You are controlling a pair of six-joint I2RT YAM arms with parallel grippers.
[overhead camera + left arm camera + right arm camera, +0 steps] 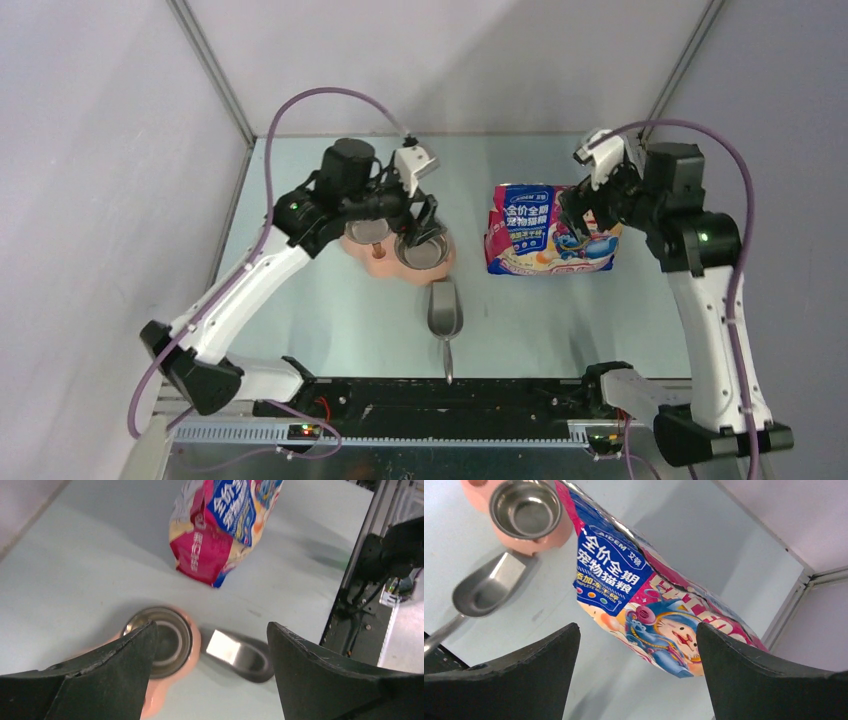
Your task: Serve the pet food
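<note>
Top view, left claw point(422, 228): spread wide, hanging over the feeder, pinching nothing.
Top view, right claw point(582, 220): spread wide over the upper right part of the bag, gripping nothing I can make out.
Top view, feeder point(385, 262): pink, left of centre on the surface point(330, 300). My left arm hides much of what it holds; one steel bowl point(425, 255) shows at its right end.
Top view, scoop point(445, 310): grey metal, just below the feeder, handle towards the bottom edge, only bare metal in its hollow.
Top view, bag point(548, 230): blue-and-pink printed cat-food bag, right of centre, apart from the feeder.
Left wrist, steel bowl point(167, 642): lower left, seated in the feeder point(196, 645), only shiny metal inside.
Left wrist, scoop point(240, 655): just right of the feeder.
Left wrist, bag point(220, 525): top centre.
Right wrist, steel bowl point(525, 509): upper left, bare metal inside.
Right wrist, scoop point(481, 592): left edge, hollow bare.
Right wrist, bag point(639, 585): fills the middle, seen between my spread fingers.
Pet food: not visible to me in any view; I cannot tell whether it is inside the bag.
</note>
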